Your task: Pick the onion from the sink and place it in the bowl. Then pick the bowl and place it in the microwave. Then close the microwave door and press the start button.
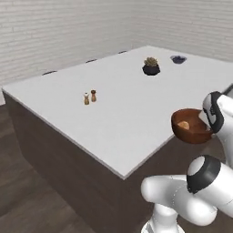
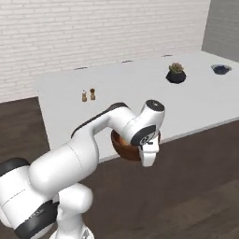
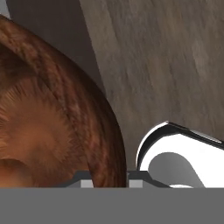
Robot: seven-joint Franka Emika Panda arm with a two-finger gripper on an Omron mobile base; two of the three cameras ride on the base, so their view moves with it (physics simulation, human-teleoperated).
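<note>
The claw (image 3: 107,177) is clamped on the rim of the bowl (image 1: 191,126), held in the air just off the near edge of the desk (image 1: 127,109) (the onion (image 1: 183,124) sits inside the bowl).

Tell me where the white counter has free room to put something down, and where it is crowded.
The counter is bare along its near edge and between the two shakers and the plant. The far right corner is busier: plant and small dark dish sit close.
</note>
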